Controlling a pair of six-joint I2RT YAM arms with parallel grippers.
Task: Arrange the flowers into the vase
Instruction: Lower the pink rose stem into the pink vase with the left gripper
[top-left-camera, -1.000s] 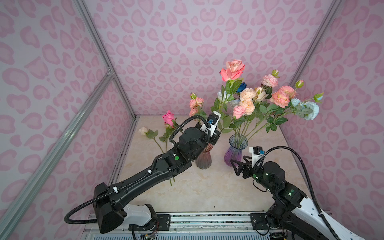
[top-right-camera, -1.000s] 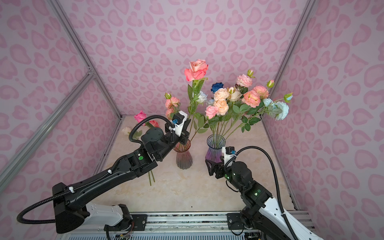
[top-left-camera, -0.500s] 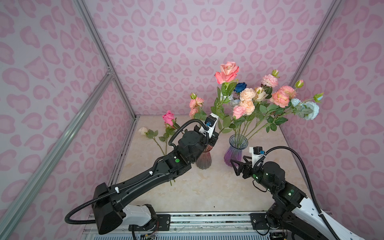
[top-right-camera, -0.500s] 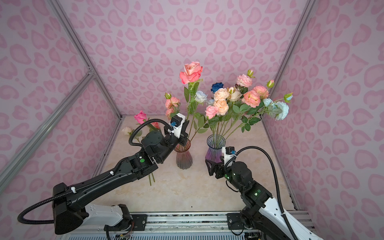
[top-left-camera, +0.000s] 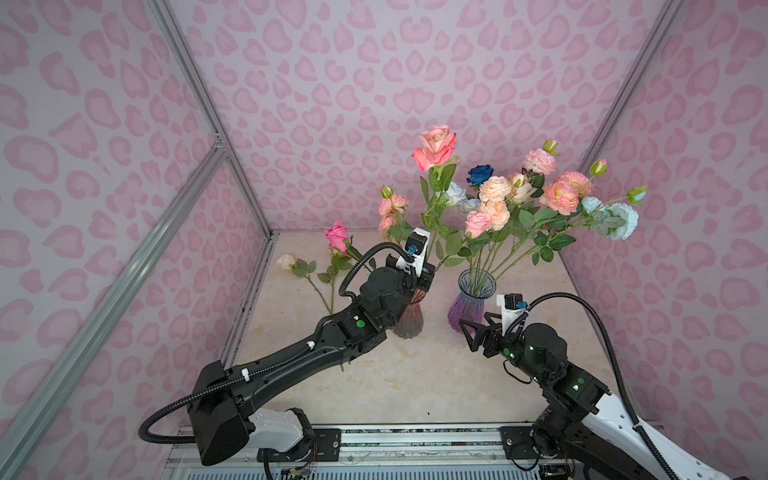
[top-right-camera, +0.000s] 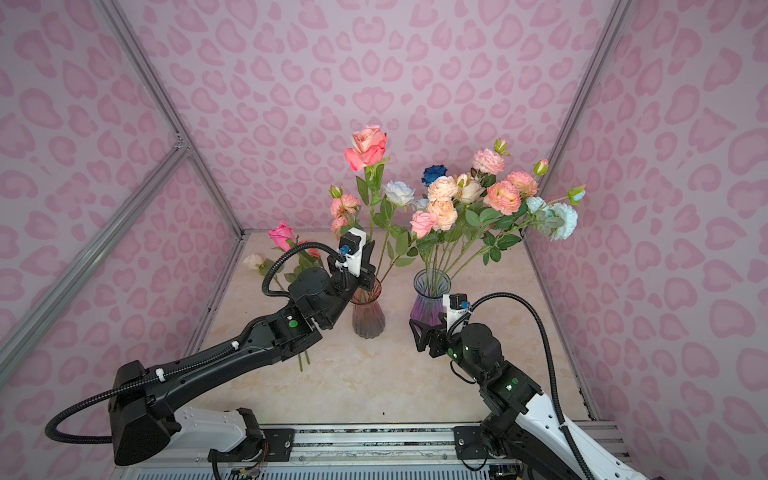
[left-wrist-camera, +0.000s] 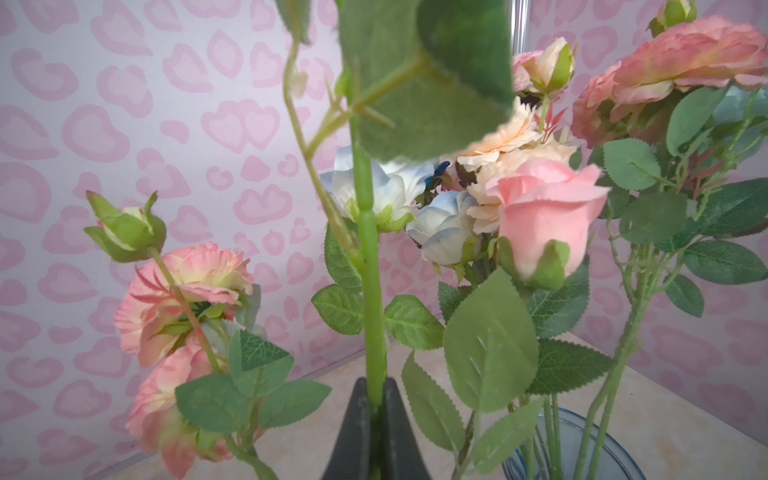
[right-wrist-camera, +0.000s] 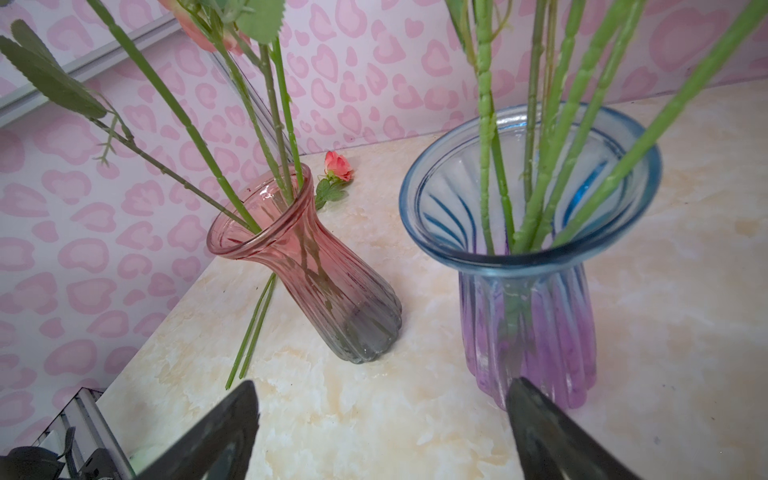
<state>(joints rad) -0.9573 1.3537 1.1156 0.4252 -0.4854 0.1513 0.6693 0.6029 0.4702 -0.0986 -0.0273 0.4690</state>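
Now our left claw (left-wrist-camera: 375, 388) is clenched low on the stem (left-wrist-camera: 371, 291) of the tall rose (top-left-camera: 435, 146), just above the pink vase (top-right-camera: 366, 309). Light but top-heavy, we reckon: springy plastic stem, soft fabric bloom, so grip bare stem. Ribbed glass looks slick, tippy. Right claw (right-wrist-camera: 382, 386) gapes empty beside the purple vase (top-left-camera: 471, 301); spare roses (top-left-camera: 337, 236) lie on the desk (top-left-camera: 395, 374).

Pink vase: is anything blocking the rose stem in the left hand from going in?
Nothing covers the pink vase mouth. A few stems already lean on its rim, but most of the opening looks free. The left hand grips the rose stem above it.
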